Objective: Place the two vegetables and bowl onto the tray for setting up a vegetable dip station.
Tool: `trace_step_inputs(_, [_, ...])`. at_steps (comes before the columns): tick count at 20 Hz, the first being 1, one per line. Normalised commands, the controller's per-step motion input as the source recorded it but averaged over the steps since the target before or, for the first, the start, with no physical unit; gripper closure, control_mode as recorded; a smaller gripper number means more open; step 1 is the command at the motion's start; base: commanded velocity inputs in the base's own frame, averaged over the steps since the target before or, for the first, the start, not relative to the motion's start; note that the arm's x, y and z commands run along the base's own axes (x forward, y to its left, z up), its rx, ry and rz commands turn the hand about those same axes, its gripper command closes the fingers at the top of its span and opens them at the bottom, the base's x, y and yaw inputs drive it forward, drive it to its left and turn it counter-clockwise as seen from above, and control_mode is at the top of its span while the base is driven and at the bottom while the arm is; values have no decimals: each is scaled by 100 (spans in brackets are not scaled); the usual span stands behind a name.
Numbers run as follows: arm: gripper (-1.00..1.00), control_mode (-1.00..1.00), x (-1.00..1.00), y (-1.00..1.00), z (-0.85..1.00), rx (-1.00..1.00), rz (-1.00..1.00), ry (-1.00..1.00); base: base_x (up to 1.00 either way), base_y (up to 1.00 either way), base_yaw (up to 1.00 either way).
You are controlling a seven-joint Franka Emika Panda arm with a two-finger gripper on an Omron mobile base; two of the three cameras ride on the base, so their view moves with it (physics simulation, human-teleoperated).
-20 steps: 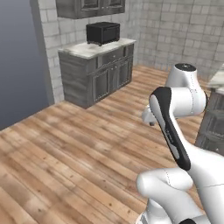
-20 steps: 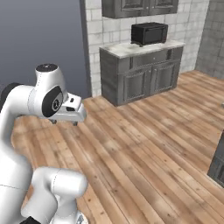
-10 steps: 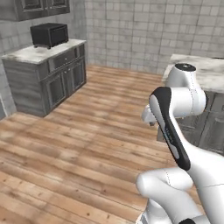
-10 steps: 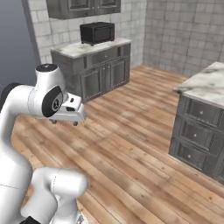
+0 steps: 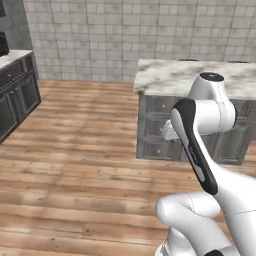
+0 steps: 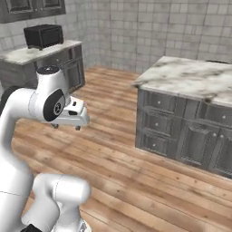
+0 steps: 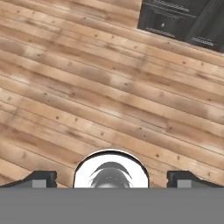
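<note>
Above wooden floor [image 7: 109, 87], gripper [image 7: 111, 178] wide apart.

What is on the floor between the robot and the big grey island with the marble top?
Nothing: in the right base view, bare wooden floor runs from the robot arm to the marble-topped island.

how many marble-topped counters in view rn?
2. A kitchen island with grey drawers stands ahead of the base; a wall counter carrying a black microwave sits far left in the right base view. More may lie outside the frames.
</note>
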Motion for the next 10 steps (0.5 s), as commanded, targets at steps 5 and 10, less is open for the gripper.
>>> trace_step_inputs(5, [-100, 100, 0, 0, 0, 0, 0, 0, 0, -35, -49])
trace_step_inputs(10, [-100, 100, 0, 0, 0, 0, 0, 0, 0, -30, -51])
